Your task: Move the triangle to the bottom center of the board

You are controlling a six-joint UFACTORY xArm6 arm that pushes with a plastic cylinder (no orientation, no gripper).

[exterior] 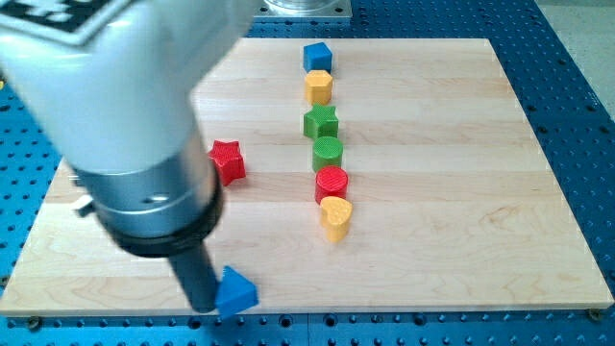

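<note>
Tip: your rod's lower end, my tip (205,306), sits low on the board (461,259) near its bottom edge. There are no jaws to open or close; it can only push, and here it looks pressed against a block's left face.
Blue triangle: the blue triangle (236,291) is touching the tip on the tip's right, close to the bottom edge and left of the board's middle.
Red star: the red star (228,160) lies up-board of the tip, slightly to its right and well apart, partly behind the arm's housing.
Yellow heart: the yellow heart (335,217) is up and to the right of the tip, the nearest end of a column of blocks.
Column beyond: further up you see the red cylinder (332,183), the green cylinder (328,153), the green star (321,122), the yellow hexagon (319,86) and, farthest, the blue cube (317,56).
Progress: judging by the layout, the triangle is already down at the bottom but short of centre.
Left to do: you likely need a rightward push along the bottom edge until it sits below the column.
Risk: it may pivot off the tip or slip over the edge.
</note>
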